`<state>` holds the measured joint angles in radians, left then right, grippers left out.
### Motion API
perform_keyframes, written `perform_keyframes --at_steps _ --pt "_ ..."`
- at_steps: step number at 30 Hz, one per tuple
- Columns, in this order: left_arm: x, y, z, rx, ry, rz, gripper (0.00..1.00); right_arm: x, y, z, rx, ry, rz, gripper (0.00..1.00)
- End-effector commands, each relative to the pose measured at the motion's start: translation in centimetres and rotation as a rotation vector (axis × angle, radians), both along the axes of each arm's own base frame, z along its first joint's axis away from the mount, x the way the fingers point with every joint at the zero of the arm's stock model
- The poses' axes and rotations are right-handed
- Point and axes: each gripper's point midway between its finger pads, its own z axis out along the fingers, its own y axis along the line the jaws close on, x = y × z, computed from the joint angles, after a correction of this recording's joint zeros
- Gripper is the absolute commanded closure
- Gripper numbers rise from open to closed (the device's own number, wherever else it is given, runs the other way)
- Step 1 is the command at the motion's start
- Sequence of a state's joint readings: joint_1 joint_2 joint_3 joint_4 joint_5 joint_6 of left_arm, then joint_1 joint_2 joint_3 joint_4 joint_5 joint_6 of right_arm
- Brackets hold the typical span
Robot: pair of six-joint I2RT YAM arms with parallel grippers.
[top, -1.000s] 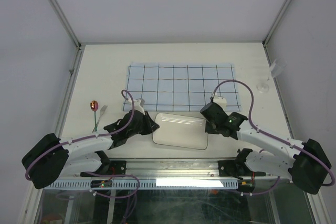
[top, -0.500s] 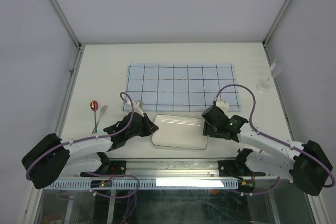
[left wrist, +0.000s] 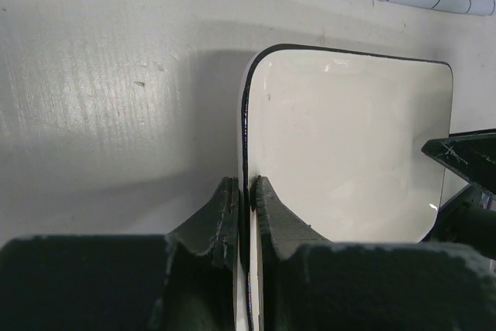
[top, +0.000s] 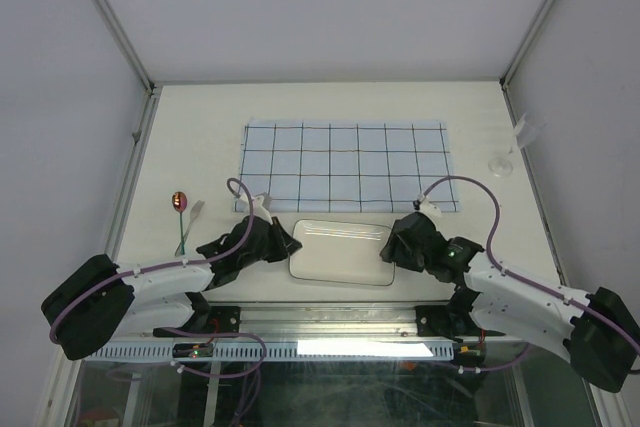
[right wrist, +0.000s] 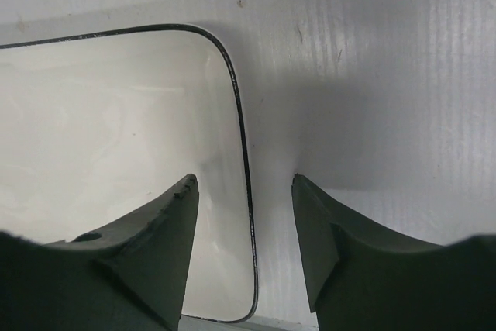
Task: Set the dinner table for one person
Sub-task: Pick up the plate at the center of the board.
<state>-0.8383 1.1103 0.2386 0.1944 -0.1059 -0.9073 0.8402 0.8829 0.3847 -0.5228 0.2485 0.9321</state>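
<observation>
- Plate-placing step: white rectangular black-rimmed plate (top: 340, 252) lies at near edge of cream-white matte dinner table (top: 200, 127).
- Left gripper (left wrist: 248, 191) clamps its left rim; right gripper (right wrist: 244, 184) gapes astride the right rim.
- Next, likely: lift onto pale-blue gridded cloth (top: 345, 162).

We see dinner table (top: 200, 137): large flat rectangular top, cream-white, matte, lying level. Aluminium rails (top: 134, 162) edge its left and right sides. It spans most of top view, side to side. In wrist views we note fine ribbed grain across surface, few small dark specks, soft grey shadows.
</observation>
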Motion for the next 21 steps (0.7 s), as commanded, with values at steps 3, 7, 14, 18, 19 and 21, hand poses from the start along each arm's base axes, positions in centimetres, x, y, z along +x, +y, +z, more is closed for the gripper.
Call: perform_keyframes --at_steps 3,7,14,18,19,21 --pt "0.0 0.3 -0.2 -0.007 -0.034 0.005 1.00 0.4 1.2 0.6 0.126 -0.035 -0.053 0.46" --pt "0.0 0.2 -0.2 -0.011 -0.031 0.003 1.00 0.4 1.3 0.6 0.136 -0.035 -0.056 0.46" --pt "-0.1 0.2 -0.3 -0.011 -0.029 0.000 1.00 0.6 2.2 0.1 0.156 -0.019 -0.040 0.47" --pt "-0.1 0.3 -0.4 -0.007 -0.027 0.003 1.00 0.7 2.4 -0.1 0.152 -0.018 -0.036 0.53" --pt "-0.1 0.3 -0.5 -0.007 -0.026 0.003 1.00 0.7 2.4 -0.1 0.149 -0.019 -0.035 0.56" --pt "-0.1 0.2 -0.5 -0.008 -0.024 -0.001 1.00 0.8 2.3 -0.2 0.142 -0.024 -0.034 0.63"
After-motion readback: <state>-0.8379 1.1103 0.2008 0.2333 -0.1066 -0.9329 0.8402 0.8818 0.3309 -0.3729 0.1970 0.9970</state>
